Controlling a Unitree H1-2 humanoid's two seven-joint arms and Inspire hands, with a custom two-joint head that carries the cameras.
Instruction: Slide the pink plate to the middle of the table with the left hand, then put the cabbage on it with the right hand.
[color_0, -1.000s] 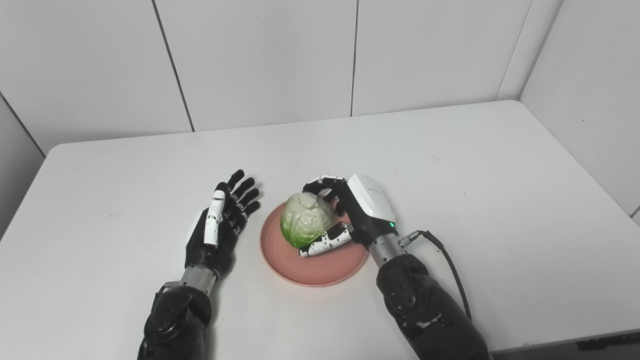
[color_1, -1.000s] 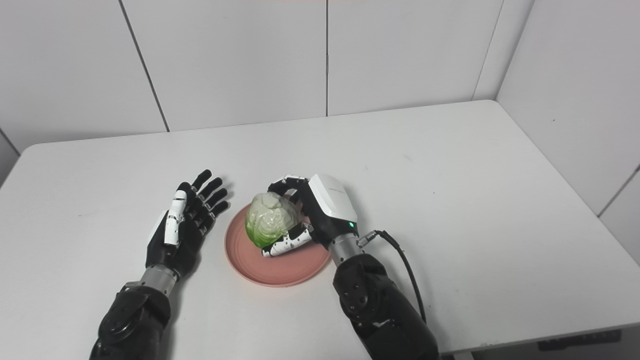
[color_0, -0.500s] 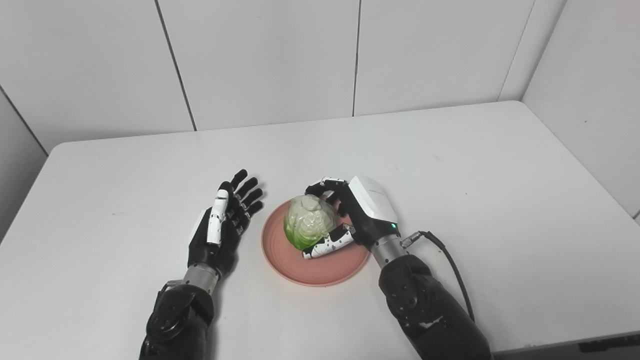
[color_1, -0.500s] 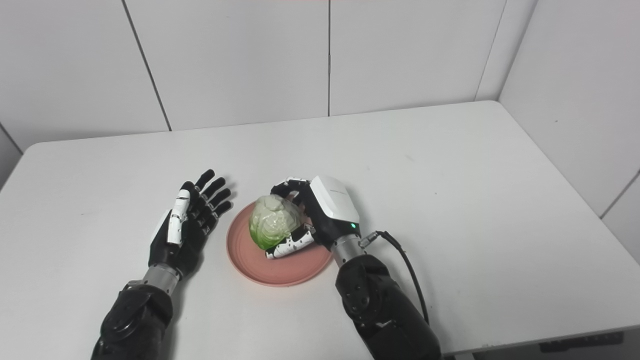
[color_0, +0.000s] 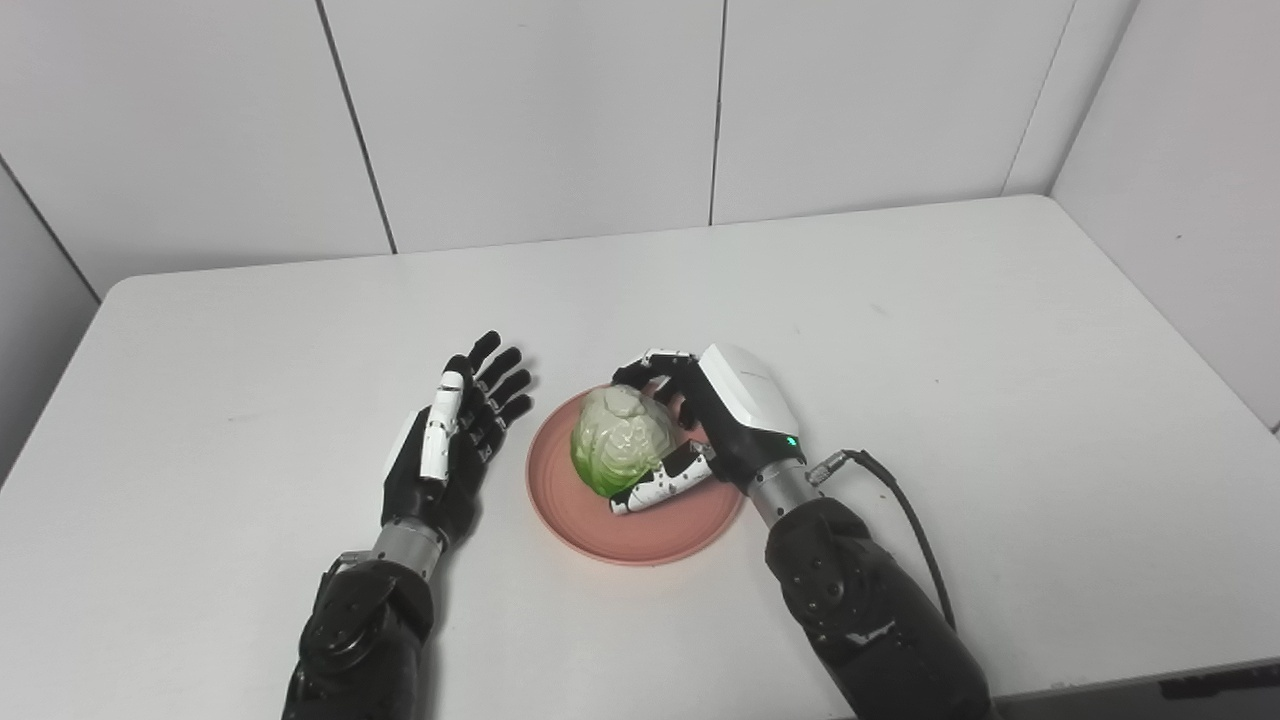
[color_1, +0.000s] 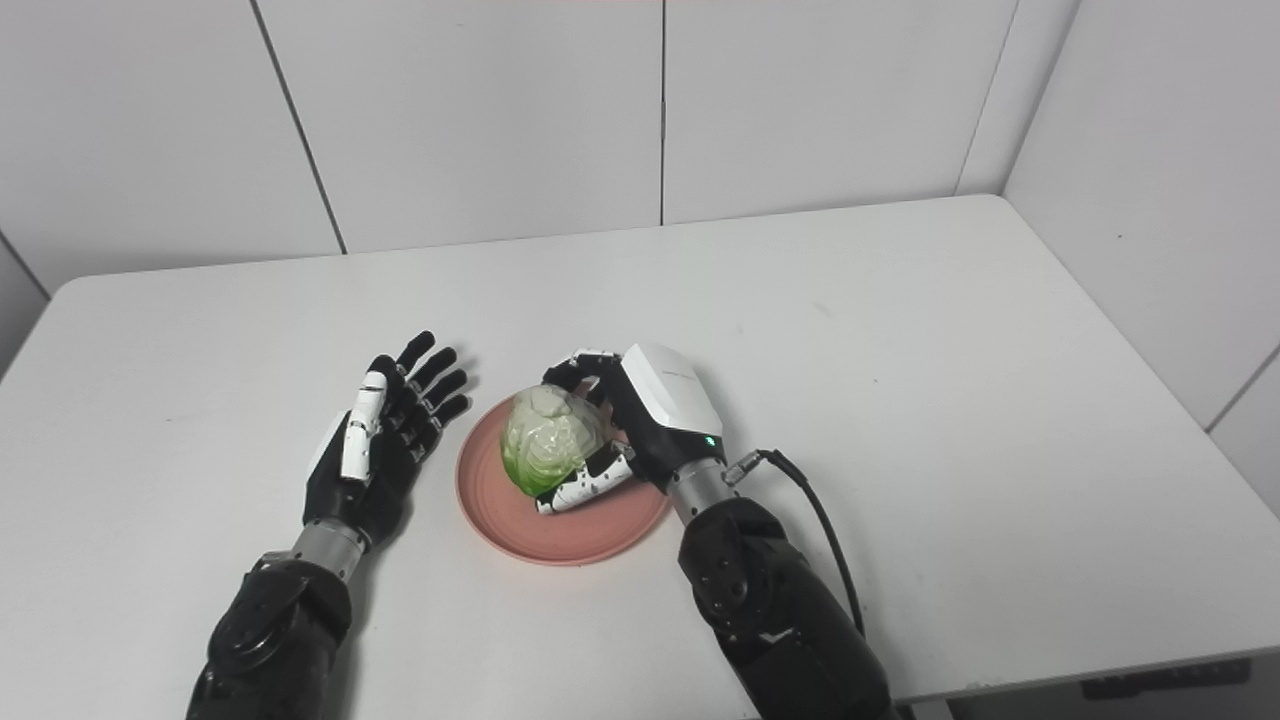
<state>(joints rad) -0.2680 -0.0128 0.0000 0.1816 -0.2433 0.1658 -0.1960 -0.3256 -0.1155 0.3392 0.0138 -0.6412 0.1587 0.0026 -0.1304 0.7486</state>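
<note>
A pale green cabbage (color_0: 618, 450) rests on the pink plate (color_0: 640, 532), which lies near the middle of the white table (color_0: 900, 330), toward the front. My right hand (color_0: 735, 420) is shut on the cabbage from its right side, with fingers curled over the top and far side and the thumb under its near side. Just left of the plate, my left hand (color_0: 450, 452) rests open on the table, fingers spread and pointing away, close to the rim but not touching it. The cabbage hides the plate's far rim.
A black cable (color_0: 895, 495) loops from the right wrist over the table to the right. White wall panels (color_0: 540, 110) close the back and right sides. The table's front edge (color_0: 1120, 672) runs just behind my right forearm.
The whole picture has shifted a little, so the camera moved. Both hands, the cabbage and the plate keep their places relative to each other.
</note>
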